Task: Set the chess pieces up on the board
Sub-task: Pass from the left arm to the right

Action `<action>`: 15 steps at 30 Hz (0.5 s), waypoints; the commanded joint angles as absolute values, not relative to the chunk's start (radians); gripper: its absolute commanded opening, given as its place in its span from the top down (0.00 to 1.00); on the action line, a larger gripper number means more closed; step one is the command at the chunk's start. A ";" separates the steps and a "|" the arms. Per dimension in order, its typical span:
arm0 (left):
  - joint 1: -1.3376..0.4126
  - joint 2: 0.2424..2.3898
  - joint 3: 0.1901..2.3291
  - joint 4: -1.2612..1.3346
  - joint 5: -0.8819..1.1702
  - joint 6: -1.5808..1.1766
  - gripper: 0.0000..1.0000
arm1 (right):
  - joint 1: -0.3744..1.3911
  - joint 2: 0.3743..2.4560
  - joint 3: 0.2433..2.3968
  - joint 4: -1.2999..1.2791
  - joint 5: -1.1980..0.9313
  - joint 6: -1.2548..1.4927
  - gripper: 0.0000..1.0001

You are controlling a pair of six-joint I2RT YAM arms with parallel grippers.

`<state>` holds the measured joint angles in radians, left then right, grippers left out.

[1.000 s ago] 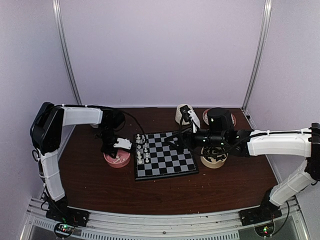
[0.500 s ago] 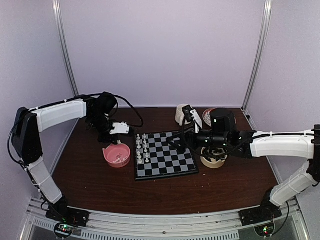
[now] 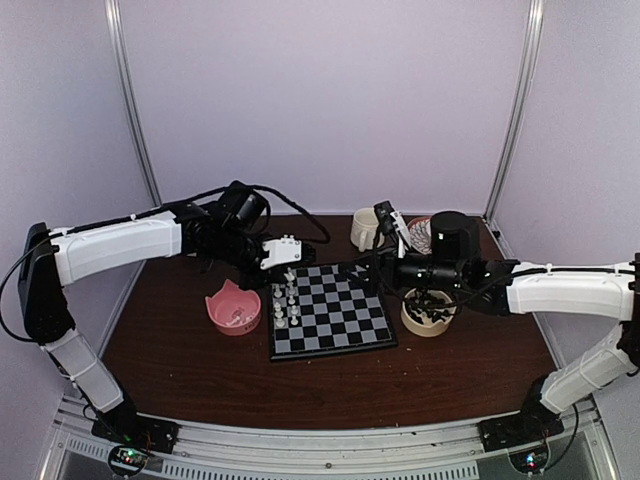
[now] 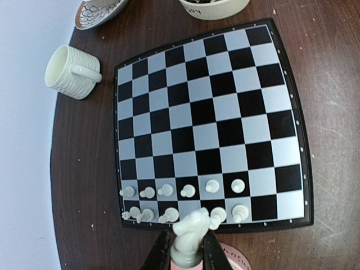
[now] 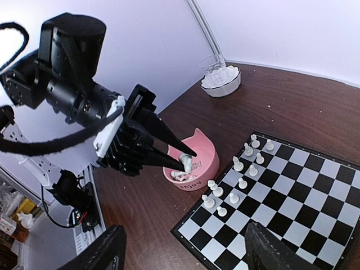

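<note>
dark brown worktop (image 3: 200, 370), pale lilac walls behind. chessboard (image 3: 345, 322) sits centre of the top view, with white chess pieces (image 3: 285, 300) in two rows along its left edge. left gripper (image 4: 187, 256) is clamped on a white knight (image 4: 191, 230), raised near the board's upper-left corner. right gripper (image 5: 184, 236) is spread wide and empty above the board's right side. pink bowl (image 3: 215, 303) lies left of the board, cream bowl (image 3: 410, 322) right, ribbed mug (image 3: 364, 228) behind.

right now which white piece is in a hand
The white knight pinched in the left hand; the rest stand on the board or lie in the pink bowl.
</note>
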<state>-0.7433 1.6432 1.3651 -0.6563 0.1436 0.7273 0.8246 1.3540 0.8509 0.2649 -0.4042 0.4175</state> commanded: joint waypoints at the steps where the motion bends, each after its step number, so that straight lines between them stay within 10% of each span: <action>1: -0.768 1.615 1.294 -0.425 0.153 0.607 0.94 | 0.787 1.365 0.831 0.334 -0.463 0.486 0.27; 15: -0.828 1.609 1.178 -0.188 0.181 0.533 0.94 | 0.756 1.489 0.851 0.393 -0.547 0.541 0.47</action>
